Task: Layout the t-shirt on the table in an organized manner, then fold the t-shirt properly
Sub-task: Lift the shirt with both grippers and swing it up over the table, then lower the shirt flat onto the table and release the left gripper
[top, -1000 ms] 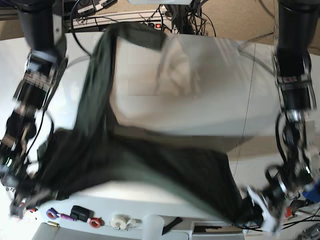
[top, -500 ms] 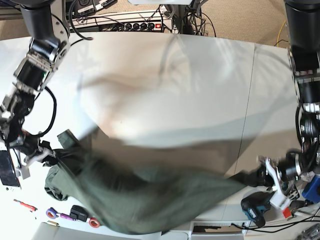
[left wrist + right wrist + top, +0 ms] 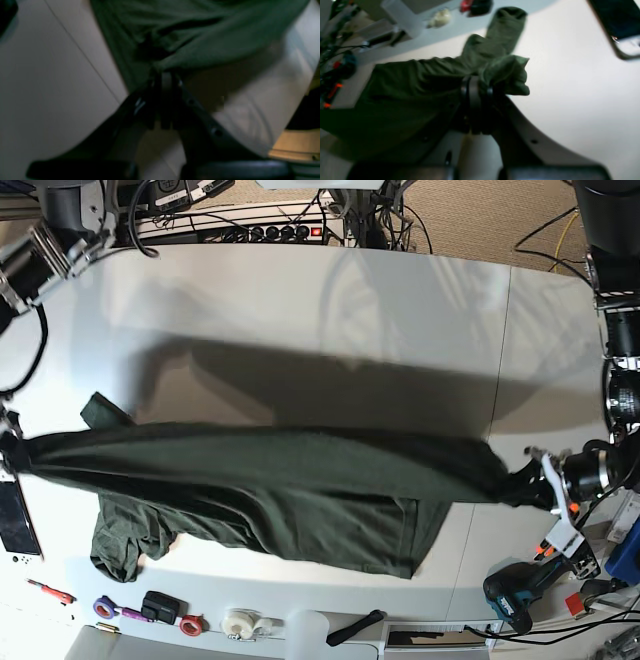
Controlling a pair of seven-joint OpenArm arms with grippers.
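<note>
The dark green t-shirt [image 3: 300,490] is pulled taut in a long band across the front half of the white table [image 3: 350,330]. Its lower part sags onto the tabletop, and a sleeve [image 3: 120,545] lies crumpled at the front left. My left gripper [image 3: 525,480] is shut on the shirt's right end, and the left wrist view shows its fingers pinching the fabric [image 3: 200,37]. At the table's left edge my right gripper [image 3: 12,460] is shut on the other end. In the right wrist view a bunch of cloth [image 3: 505,75] sticks out past the shut gripper [image 3: 476,80].
A dark phone [image 3: 15,515] lies at the left edge, close to the right gripper. Tape rings, a black clip and a white roll [image 3: 245,623] line the front edge. A blue drill [image 3: 510,600] sits front right. A power strip and cables [image 3: 260,230] run along the back.
The shirt, billowing a second ago and bunched low at the front half a second ago, is now stretched flat and wide. Both grippers have moved outward, still shut on the fabric.
</note>
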